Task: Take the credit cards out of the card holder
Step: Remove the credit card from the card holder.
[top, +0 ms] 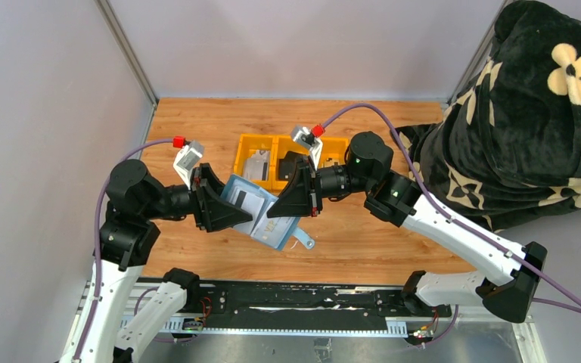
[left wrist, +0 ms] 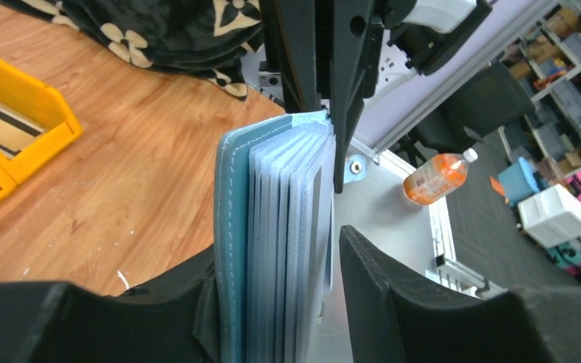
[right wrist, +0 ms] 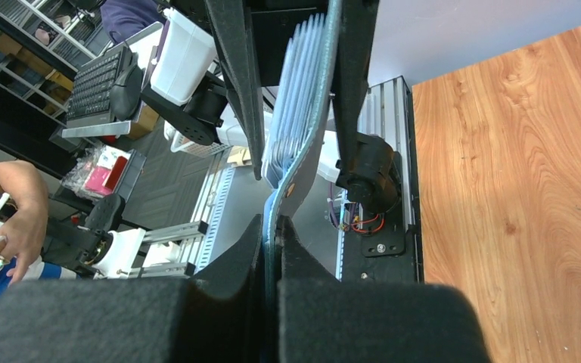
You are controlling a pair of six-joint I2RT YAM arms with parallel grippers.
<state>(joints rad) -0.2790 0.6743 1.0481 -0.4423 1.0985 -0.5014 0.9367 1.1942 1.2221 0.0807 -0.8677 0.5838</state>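
The card holder (top: 278,231) hung above the counter (top: 363,234), just before the yellow tray (top: 253,144). The right gripper's (right wrist: 271,227) jaws were clamped on its cover; the left gripper's (left wrist: 280,265) jaws stood apart around its sleeves. Held by that single thin pinch, it could twist free and drop.

Robotics lab. Two robot arms (top: 461,242) are mounted on a metal rail (top: 287,325) beside a wooden tabletop (top: 197,121) boxed in by grey panels (top: 45,113). Beyond it are shelving (left wrist: 575,53) stacked with bins, plastic storage boxes (left wrist: 552,215), a black office chair (left wrist: 492,98), a keyboard (right wrist: 94,79) and part of a person (right wrist: 15,204).
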